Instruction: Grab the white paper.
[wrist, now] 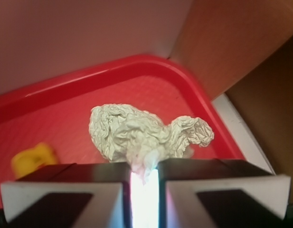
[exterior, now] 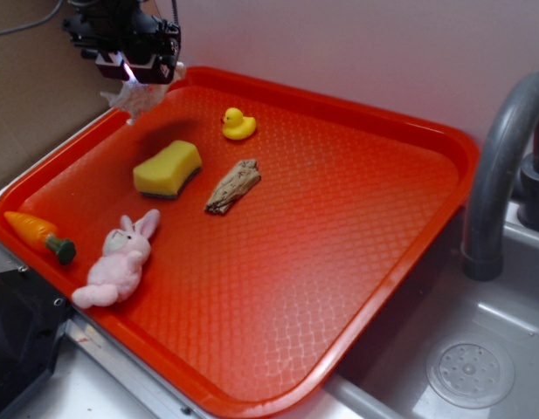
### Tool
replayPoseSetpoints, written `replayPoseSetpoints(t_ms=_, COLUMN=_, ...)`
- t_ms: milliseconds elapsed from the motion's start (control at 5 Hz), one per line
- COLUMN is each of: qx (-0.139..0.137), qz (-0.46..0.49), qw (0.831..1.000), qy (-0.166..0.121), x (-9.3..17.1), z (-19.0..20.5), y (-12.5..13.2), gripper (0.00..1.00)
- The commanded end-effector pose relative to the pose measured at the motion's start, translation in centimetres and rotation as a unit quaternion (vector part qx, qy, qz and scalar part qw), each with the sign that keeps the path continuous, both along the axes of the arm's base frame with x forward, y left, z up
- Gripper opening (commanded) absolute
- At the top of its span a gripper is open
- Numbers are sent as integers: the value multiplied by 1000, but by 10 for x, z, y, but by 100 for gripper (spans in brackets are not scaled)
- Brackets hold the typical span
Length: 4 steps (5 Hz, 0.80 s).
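White crumpled paper hangs from the gripper, lifted above the red tray near its 11 o'clock corner. In the wrist view the fingers are nearly closed, pinching a fold of the wad at their tips (most of it bulges out beyond them). Below on the tray lie a yellow sponge and a rubber duck at about 1 o'clock from it

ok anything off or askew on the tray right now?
Nothing spilled or damaged. Only oddity: the white paper hangs off the tray, pinched by one edge in the gripper near the back-left corner. The plush bunny lies on its side.
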State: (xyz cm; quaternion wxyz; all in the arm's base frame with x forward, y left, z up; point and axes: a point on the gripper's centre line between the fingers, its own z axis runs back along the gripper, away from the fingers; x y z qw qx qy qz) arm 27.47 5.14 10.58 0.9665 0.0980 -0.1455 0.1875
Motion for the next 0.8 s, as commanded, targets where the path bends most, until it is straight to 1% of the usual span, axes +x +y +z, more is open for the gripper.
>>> replayPoseSetpoints(t_ms=0, qx=-43, qz=-160, qw=985, qy=56, x=-9, z=103, y=-54, gripper=0)
replayPoseSetpoints(t_ms=200, qx=-43, qz=-176, qw=982, qy=61, x=-20, z=130, y=-64, gripper=0)
replayPoseSetpoints(t_ms=400, qx=-38, qz=-159, qw=985, qy=57, x=-35, z=151, y=-69, gripper=0)
replayPoseSetpoints(t_ms=600, qx=-47, qz=-183, qw=980, qy=63, x=-42, z=160, y=-78, gripper=0)
